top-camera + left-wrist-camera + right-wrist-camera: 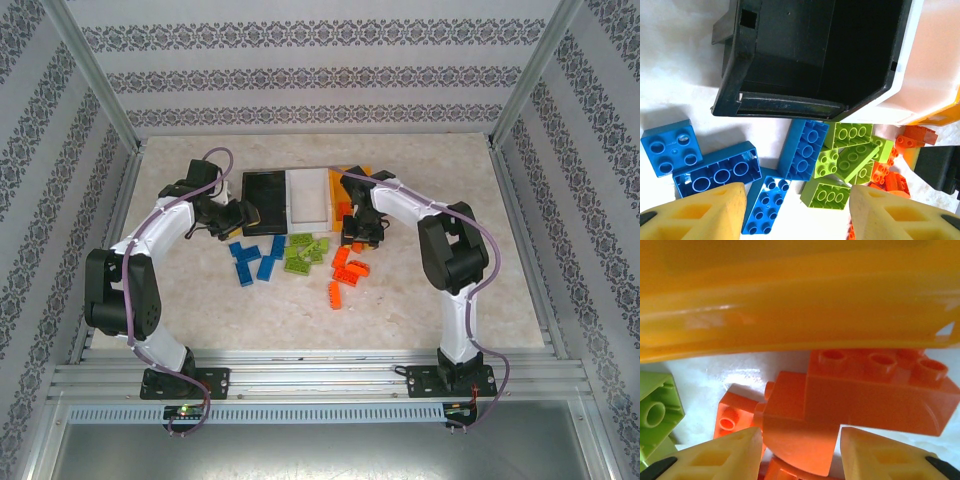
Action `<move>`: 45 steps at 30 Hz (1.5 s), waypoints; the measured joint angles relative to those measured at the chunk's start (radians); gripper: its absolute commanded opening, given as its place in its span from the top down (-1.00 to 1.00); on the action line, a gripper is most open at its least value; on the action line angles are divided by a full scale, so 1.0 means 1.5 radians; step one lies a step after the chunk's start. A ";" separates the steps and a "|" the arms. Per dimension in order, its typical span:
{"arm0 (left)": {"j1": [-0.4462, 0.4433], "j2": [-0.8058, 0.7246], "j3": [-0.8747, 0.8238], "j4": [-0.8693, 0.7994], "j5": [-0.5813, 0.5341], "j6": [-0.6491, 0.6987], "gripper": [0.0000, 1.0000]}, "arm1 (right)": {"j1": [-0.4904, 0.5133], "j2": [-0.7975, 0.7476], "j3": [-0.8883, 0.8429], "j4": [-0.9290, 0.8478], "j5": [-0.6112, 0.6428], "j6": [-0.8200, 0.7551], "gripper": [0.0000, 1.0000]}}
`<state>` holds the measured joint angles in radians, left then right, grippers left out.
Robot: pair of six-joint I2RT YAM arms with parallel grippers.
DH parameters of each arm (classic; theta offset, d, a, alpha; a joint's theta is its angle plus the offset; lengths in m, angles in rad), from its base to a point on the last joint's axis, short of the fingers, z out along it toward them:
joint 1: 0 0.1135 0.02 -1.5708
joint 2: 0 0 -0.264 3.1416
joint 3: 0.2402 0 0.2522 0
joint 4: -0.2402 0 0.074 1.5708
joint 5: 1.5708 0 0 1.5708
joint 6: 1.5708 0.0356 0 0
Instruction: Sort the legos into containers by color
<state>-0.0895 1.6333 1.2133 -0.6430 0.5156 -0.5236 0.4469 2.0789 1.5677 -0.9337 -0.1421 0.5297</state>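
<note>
The legos lie in three colour groups in front of the bins: blue (255, 258), lime green (305, 252) and orange (348, 272). The black container (265, 195), white container (308, 195) and orange container (352, 180) stand side by side. My left gripper (240, 215) hovers open at the black container's front left corner, just behind the blue bricks (765, 205), holding nothing (797, 187). My right gripper (358, 238) is low, right in front of the orange container's wall (790, 305). Its fingers (800, 432) are part open around an orange lego (795, 440).
A longer orange brick (880, 390) lies just behind the one between my right gripper's fingers, against the orange bin, and a green brick (655, 412) sits to its left. The black bin (805, 55) stands just right of the left gripper. Metal frame posts and patterned walls ring the table (520, 300).
</note>
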 measured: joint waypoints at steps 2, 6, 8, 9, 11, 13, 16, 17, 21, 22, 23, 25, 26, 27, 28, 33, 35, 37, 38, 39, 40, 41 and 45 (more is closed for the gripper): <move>0.000 0.000 0.000 0.000 0.000 0.000 -0.14 | -0.002 0.006 0.003 0.002 0.001 0.003 0.25; 0.000 0.000 0.000 0.000 0.001 0.000 -0.14 | -0.004 0.012 0.007 0.005 0.002 0.012 0.49; 0.000 0.000 0.000 0.000 0.001 0.000 -0.14 | -0.004 0.011 0.008 0.005 0.002 0.013 0.54; 0.000 0.000 0.000 0.000 0.001 0.000 -0.14 | -0.004 0.011 0.008 0.005 0.003 0.012 0.55; 0.000 0.000 0.000 0.000 0.001 -0.001 -0.15 | -0.004 0.008 0.007 0.004 0.003 0.012 0.56; 0.000 0.000 0.000 0.000 0.001 -0.001 -0.14 | -0.004 -0.007 0.000 0.002 0.004 0.012 0.56; 0.000 0.000 0.000 0.001 0.001 -0.001 -0.15 | -0.004 -0.059 -0.014 -0.013 0.003 0.012 0.55; 0.000 0.000 0.000 0.001 0.001 -0.001 -0.15 | -0.004 -0.080 -0.014 -0.019 0.002 0.013 0.55; 0.000 0.000 -0.001 0.006 0.006 -0.006 -0.15 | -0.006 -0.159 0.008 -0.033 -0.004 0.017 0.54; 0.000 0.000 -0.002 0.011 0.006 -0.008 -0.15 | -0.008 -0.167 0.028 -0.037 -0.007 0.017 0.54; 0.000 0.000 -0.004 0.016 0.008 -0.010 -0.15 | -0.010 -0.167 0.047 -0.041 -0.009 0.017 0.54; 0.000 0.000 -0.006 0.021 0.012 -0.014 -0.15 | -0.018 -0.147 0.102 -0.046 -0.016 0.016 0.54; 0.000 0.000 -0.006 0.021 0.013 -0.017 -0.15 | -0.022 -0.132 0.128 -0.049 -0.017 0.014 0.54; 0.000 0.000 -0.007 0.021 0.014 -0.019 -0.15 | -0.027 -0.109 0.163 -0.052 -0.018 0.013 0.54; 0.000 0.000 -0.007 0.021 0.014 -0.019 -0.15 | -0.031 -0.083 0.195 -0.054 -0.019 0.011 0.54; 0.000 -0.018 -0.017 0.018 0.015 -0.021 -0.15 | -0.044 0.065 0.330 -0.067 -0.018 -0.004 0.55; 0.000 -0.027 -0.017 0.017 0.015 -0.021 -0.15 | -0.049 0.119 0.368 -0.076 -0.018 -0.008 0.55; 0.000 -0.036 -0.017 0.014 0.015 -0.021 -0.15 | -0.053 0.158 0.390 -0.084 -0.018 -0.009 0.53; 0.000 -0.040 -0.017 0.013 0.014 -0.020 -0.15 | -0.057 0.173 0.397 -0.089 -0.018 -0.011 0.51; 0.000 -0.042 -0.017 0.012 0.014 -0.020 -0.15 | -0.057 0.182 0.400 -0.090 -0.018 -0.011 0.48; 0.000 -0.043 -0.017 0.010 0.012 -0.020 -0.15 | -0.060 0.189 0.402 -0.095 -0.018 -0.013 0.43; 0.000 -0.044 -0.017 0.007 0.011 -0.020 -0.15 | -0.061 0.193 0.403 -0.098 -0.018 -0.014 0.38; 0.000 -0.044 -0.017 -0.001 0.008 -0.020 -0.16 | -0.063 0.197 0.404 -0.101 -0.018 -0.019 0.17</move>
<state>-0.0891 1.5677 1.1881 -0.6445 0.5274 -0.5541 0.3523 2.3737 2.1738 -1.0851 -0.1696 0.5007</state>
